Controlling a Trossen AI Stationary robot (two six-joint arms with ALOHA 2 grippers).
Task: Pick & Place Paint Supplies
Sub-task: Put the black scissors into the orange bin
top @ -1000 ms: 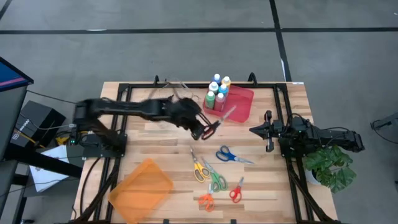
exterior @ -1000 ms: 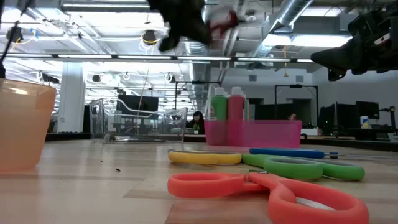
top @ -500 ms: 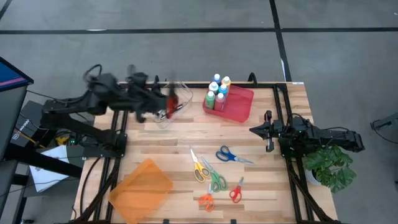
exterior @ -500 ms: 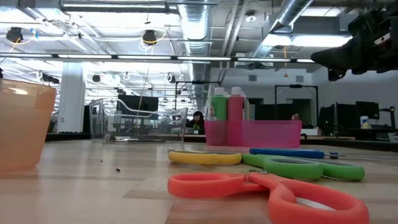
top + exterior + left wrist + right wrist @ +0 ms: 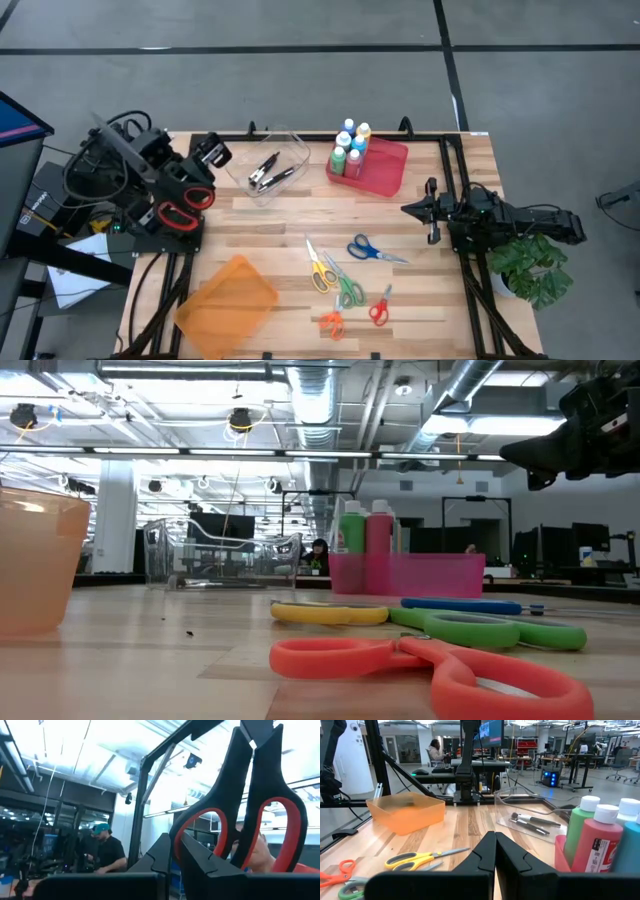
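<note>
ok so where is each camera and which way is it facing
High view: overhead, straight down; both arms, left gripper holding red scissors.
Low view: tabletop level, across scissors toward the pink bin; right arm above.
Left wrist: tilted up at the ceiling; the scissors.
Right wrist: along the table past shut right gripper; shares the paint bottles with high view.

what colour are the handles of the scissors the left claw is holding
Red, with black blades; the scissors show best in the left wrist view.

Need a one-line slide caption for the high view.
Left gripper holds red-handled scissors at the wooden table's left edge; white-capped paint bottles stand in the pink tray; right gripper waits shut.
</note>
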